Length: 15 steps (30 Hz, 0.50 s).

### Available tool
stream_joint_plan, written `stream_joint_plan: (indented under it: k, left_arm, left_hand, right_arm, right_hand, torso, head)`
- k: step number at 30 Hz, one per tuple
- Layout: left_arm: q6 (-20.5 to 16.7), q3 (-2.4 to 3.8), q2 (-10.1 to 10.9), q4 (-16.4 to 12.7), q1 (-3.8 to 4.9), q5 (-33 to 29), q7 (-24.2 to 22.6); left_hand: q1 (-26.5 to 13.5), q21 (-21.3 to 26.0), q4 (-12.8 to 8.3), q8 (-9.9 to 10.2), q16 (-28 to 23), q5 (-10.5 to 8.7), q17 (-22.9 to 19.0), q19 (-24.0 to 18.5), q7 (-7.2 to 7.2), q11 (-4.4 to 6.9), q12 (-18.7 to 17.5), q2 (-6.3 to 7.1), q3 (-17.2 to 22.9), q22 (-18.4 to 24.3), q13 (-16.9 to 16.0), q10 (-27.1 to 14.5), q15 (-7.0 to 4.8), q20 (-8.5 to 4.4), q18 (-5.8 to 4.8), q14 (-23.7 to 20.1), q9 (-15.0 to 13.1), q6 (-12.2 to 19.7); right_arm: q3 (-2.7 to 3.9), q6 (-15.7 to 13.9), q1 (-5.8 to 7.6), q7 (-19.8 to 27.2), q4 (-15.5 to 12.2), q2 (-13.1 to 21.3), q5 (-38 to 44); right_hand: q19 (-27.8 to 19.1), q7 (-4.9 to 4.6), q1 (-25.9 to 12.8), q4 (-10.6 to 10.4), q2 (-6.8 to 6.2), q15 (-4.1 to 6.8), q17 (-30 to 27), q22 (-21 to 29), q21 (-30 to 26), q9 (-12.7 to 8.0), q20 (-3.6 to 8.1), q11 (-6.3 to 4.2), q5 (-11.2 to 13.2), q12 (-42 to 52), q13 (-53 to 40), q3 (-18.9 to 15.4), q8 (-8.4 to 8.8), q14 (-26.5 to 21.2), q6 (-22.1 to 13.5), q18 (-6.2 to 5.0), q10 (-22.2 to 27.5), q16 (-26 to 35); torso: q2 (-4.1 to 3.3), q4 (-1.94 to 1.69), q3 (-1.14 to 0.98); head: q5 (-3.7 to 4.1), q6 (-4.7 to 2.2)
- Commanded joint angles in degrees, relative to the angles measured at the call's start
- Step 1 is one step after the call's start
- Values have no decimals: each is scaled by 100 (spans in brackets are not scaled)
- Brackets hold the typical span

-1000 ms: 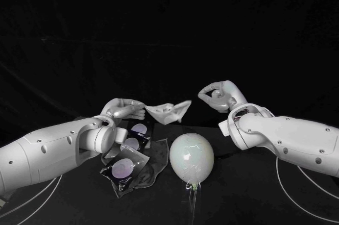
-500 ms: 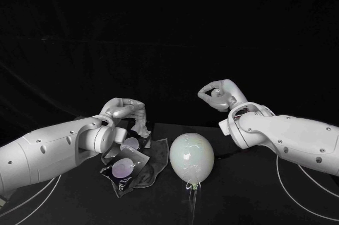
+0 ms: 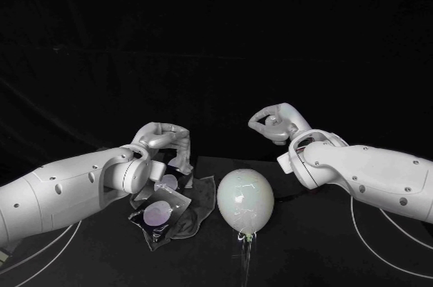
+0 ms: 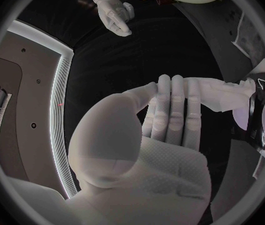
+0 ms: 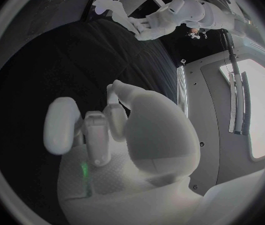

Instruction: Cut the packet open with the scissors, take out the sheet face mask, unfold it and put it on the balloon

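What matters for your next move is where the pale, egg-shaped balloon (image 3: 244,201) lies from the fingers that carry the sheet. It rests on the black table just beside the left hand (image 3: 165,141), on the side towards your right arm and lower than the fingertips. Its long axis runs away from the robot, with the knotted end nearest the body and the rounded far end close to those fingertips. You are nearer to it with the left hand. The right hand (image 3: 275,123) hangs above and beyond the balloon's far end, apart from it and touching nothing. The left fingers (image 4: 172,105) reach towards your right arm, pressed close together and bent to meet the thumb. The white sheet face mask (image 4: 223,94) juts out past their tips as a folded, crumpled wad. It looks pinched there, though you cannot see exactly how the thumb bears on it. Right below those fingertips, on the side away from the balloon, lies the dark glossy packet with pale round patches (image 3: 161,209), flat on the table with its cut end close under the mask. On the right hand the fingers are curled in on themselves around nothing. By my judgement the mask is out but not yet unfolded, so you will need to uncurl that right hand and bring it across to the wad's free edge before anything goes over the balloon.
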<state>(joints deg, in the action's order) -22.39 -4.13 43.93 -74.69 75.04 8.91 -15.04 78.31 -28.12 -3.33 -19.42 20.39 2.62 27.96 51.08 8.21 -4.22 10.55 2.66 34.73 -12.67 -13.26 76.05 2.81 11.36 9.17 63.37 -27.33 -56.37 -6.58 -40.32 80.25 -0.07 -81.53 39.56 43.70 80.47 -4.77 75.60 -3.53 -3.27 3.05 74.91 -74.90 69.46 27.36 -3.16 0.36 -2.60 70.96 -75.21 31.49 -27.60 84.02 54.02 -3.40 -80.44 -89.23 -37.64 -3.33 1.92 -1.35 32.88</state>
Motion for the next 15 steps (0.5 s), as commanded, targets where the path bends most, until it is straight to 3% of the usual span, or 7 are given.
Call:
stream_joint_plan:
  k: [1,4,6,7,10,15]
  left_arm:
    - [223,30,-2,-60,61,114,-82]
    - [352,46,17,-117,145,173,-63]
    - [420,52,26,-147,194,206,-53]
    - [480,55,31,-166,234,228,-50]
    - [673,62,38,-212,360,288,-45]
    - [916,67,29,-253,505,374,-27]
  left_hand:
    - [-4,-32,-10,-26,25,18,6,-46,-11,4,19,-31,39,-5,-5,-50,-23,3,86,-4,-1255,-32]
    - [-6,-44,-15,-26,24,18,9,-59,-8,2,23,-28,46,-13,-14,-60,-21,3,85,-11,-1267,-25]
    - [-9,-49,-16,-25,23,18,11,-66,-7,0,25,-28,49,-17,-19,-66,-20,4,84,-14,-1273,-22]
    - [-9,-50,-16,-25,23,17,12,-67,-7,0,25,-27,49,-17,-20,-66,-20,5,83,-15,-1274,-21]
    - [-10,-53,-17,-25,23,18,13,-72,-6,-1,26,-27,51,-20,-23,-70,-19,5,83,-17,-1278,-19]
    - [-12,-56,-18,-25,22,17,14,-77,-5,-2,27,-25,52,-22,-26,-74,-18,6,82,-20,-1282,-16]
  right_arm:
    - [-8,463,2,114,84,-36,-254]
    - [-29,531,1,226,197,-82,-441]
    - [-41,557,-1,277,247,-104,-520]
    - [-50,578,-4,312,283,-118,-568]
    - [-71,646,-18,397,374,-162,-676]
    - [-95,765,-49,496,515,-233,-805]
  right_hand:
    - [-415,-121,-57,-37,-53,-88,908,-696,-810,3,-59,111,-9,-974,543,-18,171,349,-240,-217,538,338]
    - [-1320,-259,-114,-88,-129,-206,-27,-132,-2535,-79,-164,228,-26,-3086,1987,-57,362,-184,-389,-494,1707,1151]
    - [-1636,-294,-112,-96,-168,-237,-410,108,-3162,-103,-204,263,-14,-3388,2224,-63,419,-425,-414,-589,1827,1529]
    - [-1954,-341,-87,-100,-190,-276,-967,392,-3825,-129,-251,297,-26,-3692,2497,-40,483,-776,-432,-679,1895,2100]
    - [-2007,-376,-66,-104,-261,-315,-1574,600,-4082,-165,-305,349,-13,-4123,2910,-33,570,-1130,-436,-691,1965,2776]
    - [-2021,-460,-46,-142,-329,-394,-2132,835,-4353,-223,-381,437,8,-4883,3711,8,722,-1422,-451,-685,1995,3404]
  torso:
    - [0,0,-5]
    - [4,4,-7]
    - [4,6,-8]
    - [2,7,-7]
    - [-2,4,-8]
    - [-2,1,-9]
  head:
    - [-10,-2]
    - [-7,-17]
    - [-7,-20]
    - [-6,-23]
    - [-8,-36]
    - [6,-69]
